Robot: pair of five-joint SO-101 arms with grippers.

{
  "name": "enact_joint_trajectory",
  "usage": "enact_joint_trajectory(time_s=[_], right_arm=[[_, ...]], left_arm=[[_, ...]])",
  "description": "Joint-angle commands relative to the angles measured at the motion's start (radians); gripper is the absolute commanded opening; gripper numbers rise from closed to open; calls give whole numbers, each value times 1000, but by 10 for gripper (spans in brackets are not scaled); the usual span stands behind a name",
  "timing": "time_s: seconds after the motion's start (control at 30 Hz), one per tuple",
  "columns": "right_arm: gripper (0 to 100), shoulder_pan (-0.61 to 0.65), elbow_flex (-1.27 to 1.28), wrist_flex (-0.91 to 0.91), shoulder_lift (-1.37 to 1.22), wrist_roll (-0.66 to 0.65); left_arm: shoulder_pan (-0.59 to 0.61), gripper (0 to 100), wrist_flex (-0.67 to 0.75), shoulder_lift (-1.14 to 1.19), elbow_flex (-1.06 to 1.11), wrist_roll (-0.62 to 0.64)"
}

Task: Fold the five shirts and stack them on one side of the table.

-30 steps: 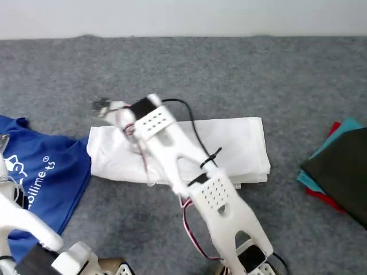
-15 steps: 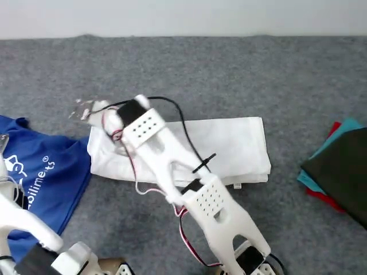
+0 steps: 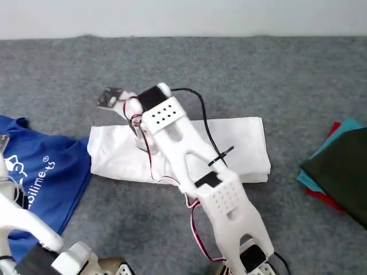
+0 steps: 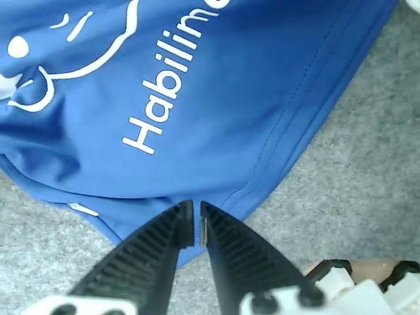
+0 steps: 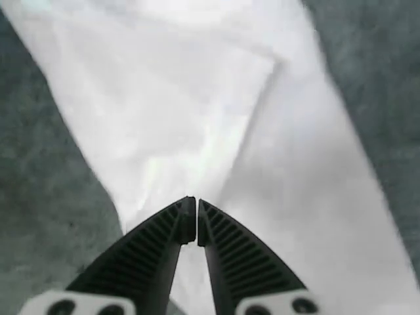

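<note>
Blue shirt lies unfolded at the left edge of the grey table, and the left claw hangs over its hem, jaws pressed together on nothing. Mid-table the white shirt lies folded into a long strip. The right arm stretches across it from the near edge, and the right claw is closed and empty above the shirt's left half. At the right edge rests a stack of folded shirts — dark on top, teal and red beneath.
</note>
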State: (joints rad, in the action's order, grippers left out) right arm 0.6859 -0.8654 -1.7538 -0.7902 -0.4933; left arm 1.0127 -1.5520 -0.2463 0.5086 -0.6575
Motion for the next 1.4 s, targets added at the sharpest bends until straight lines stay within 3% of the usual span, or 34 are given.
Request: enact_joint_trajectory(time_s=[0.0,0.17,0.37,0.73,1.13,1.37], right_arm=[[9,-10,157,-41,117,11],[9,-44,267,-21,84,3],[9,-101,226,-1,58,-18],[9,42,63,-42,177,-11],[9,44,450,31,185,26],[9,44,244,-30,226,32]], left_arm=[[-6,36,-5,-2,-33,-3],[-8,36,-3,-2,-33,-3],[-8,36,-5,-2,-33,-6],[-8,36,-8,-2,-33,-6],[-8,36,-8,-2,-33,-6],[-8,36,-9,-3,-35,-6]])
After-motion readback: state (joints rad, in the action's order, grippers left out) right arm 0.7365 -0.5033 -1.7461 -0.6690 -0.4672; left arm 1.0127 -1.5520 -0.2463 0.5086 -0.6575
